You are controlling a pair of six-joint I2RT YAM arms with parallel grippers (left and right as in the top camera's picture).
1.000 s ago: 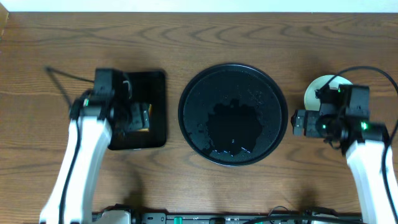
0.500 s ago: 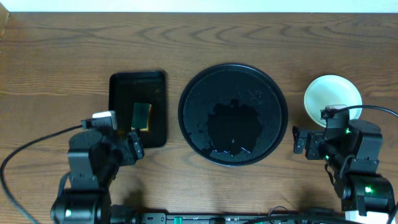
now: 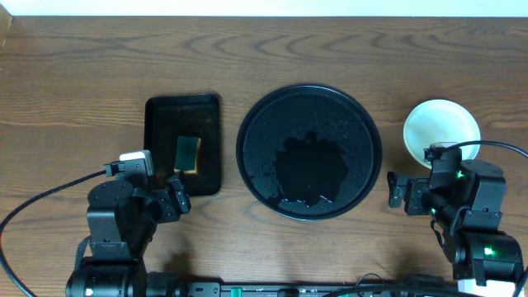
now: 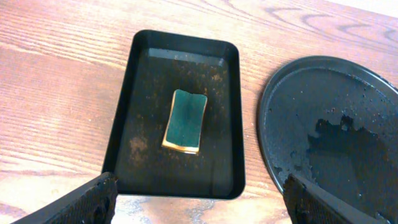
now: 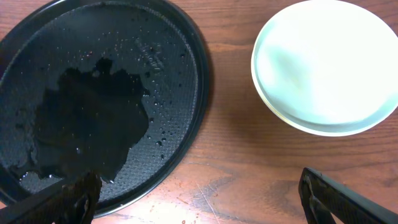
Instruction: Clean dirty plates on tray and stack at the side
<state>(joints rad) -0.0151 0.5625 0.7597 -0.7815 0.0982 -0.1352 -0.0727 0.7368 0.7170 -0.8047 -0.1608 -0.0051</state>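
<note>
Ahead-right of right tool (image 5: 202, 198) (spread wide): stacked plates (image 5: 323, 68); left tool (image 4: 205, 199) likewise spread.

Table (image 3: 82, 66): warm brown wood, darker wavy grain lines.
Round tray (image 3: 249, 124): black, fine dotted texture, glossy darker wet patch in centre, small shiny droplets around patch.
Rectangular tray (image 4: 143, 93): black, brownish speckles on floor.
Sponge (image 4: 185, 120): dark green top, yellow-orange layer at lower edge.
Plates (image 5: 323, 62): very pale mint-white, plain, thin pale rim of lower plate under the top one.
Left gripper (image 4: 199, 180), right gripper (image 5: 200, 177): black.
Right arm (image 3: 474, 206): black, small green lights.
</note>
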